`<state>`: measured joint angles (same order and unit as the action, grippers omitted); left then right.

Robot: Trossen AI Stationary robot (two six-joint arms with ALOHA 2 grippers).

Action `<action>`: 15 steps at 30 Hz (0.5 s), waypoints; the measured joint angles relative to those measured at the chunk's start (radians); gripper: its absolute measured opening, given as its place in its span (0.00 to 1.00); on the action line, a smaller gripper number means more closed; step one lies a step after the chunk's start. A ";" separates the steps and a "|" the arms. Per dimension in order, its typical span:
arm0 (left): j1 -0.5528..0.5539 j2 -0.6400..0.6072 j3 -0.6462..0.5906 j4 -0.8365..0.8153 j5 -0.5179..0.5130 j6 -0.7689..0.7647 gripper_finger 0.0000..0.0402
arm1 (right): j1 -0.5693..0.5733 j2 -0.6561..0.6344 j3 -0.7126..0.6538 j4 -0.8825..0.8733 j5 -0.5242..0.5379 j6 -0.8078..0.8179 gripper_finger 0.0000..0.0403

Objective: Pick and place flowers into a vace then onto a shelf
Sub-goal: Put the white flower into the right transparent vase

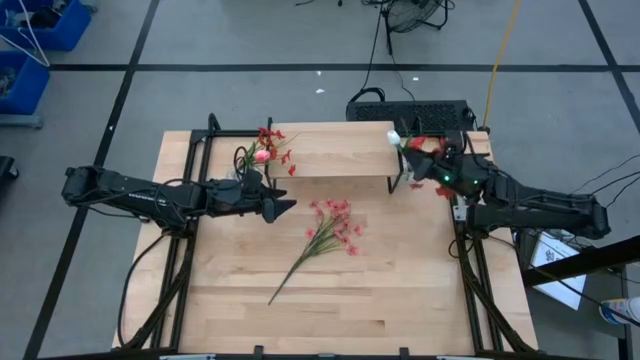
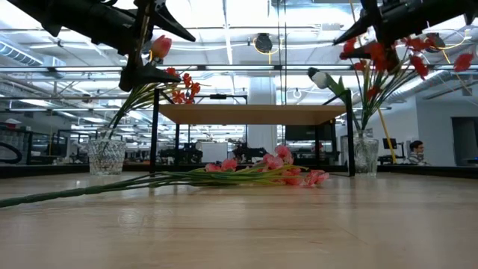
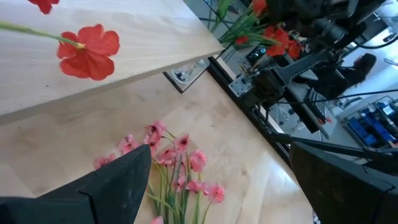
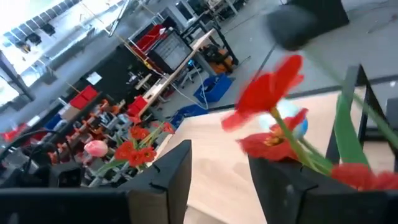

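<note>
The light is bright and even. It comes from long ceiling lamps [image 2: 224, 15] that glow white in the low view. Shadows on the worktop [image 1: 400, 290] are soft and pale. The pink flowers [image 2: 269, 170] lying there look sharp in the low view, but the wood nearest the camera is fuzzy. In the right wrist view a red flower [image 4: 267, 90] is smeared and blurry. The dark fingers [image 3: 106, 186] in the left wrist view are soft and out of focus.
</note>
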<state>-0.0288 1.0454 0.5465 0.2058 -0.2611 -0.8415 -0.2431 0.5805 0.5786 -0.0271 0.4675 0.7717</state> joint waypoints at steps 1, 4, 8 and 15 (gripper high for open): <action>0.000 0.000 0.000 0.000 0.000 0.000 0.96 | 0.000 0.002 0.012 -0.002 0.001 -0.013 0.37; 0.000 0.000 0.000 0.000 0.000 0.000 0.96 | -0.001 0.002 0.045 0.004 -0.001 -0.049 0.37; 0.000 0.000 0.000 0.000 -0.001 0.000 0.96 | 0.000 0.002 0.064 0.000 -0.001 -0.074 0.37; 0.000 0.000 0.000 0.000 -0.002 0.009 0.96 | 0.000 0.022 0.064 -0.031 -0.049 -0.008 0.37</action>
<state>-0.0288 1.0454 0.5465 0.2062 -0.2626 -0.8330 -0.2428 0.6029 0.6428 -0.0577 0.4187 0.7640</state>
